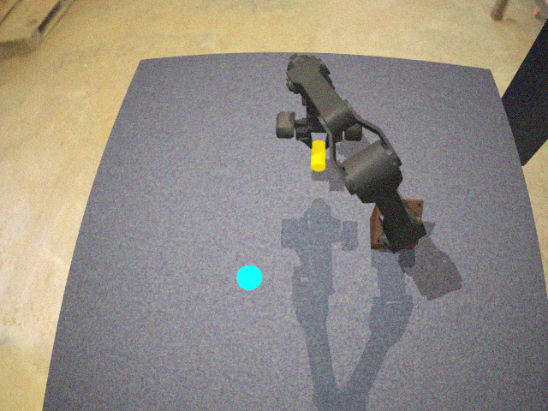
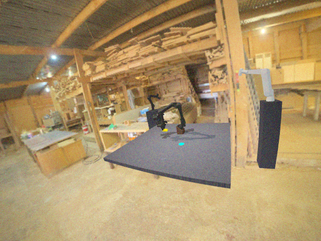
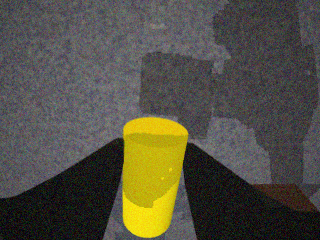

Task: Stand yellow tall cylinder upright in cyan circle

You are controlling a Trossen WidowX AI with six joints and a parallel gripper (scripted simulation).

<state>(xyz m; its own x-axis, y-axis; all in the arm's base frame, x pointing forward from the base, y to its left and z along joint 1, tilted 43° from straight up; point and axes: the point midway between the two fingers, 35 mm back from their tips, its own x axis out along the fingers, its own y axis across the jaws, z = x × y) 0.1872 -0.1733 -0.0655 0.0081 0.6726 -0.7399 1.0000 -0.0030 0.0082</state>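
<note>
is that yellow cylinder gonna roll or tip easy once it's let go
Likely yes. The smooth, round yellow tall cylinder would probably roll if released lying down. Stood on the cyan circle, its tall narrow shape looks tippy. It seems rigid, undented between the dark fingers.

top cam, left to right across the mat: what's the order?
cyan circle → yellow cylinder, held in the gripper → brown base block under the arm.
</note>
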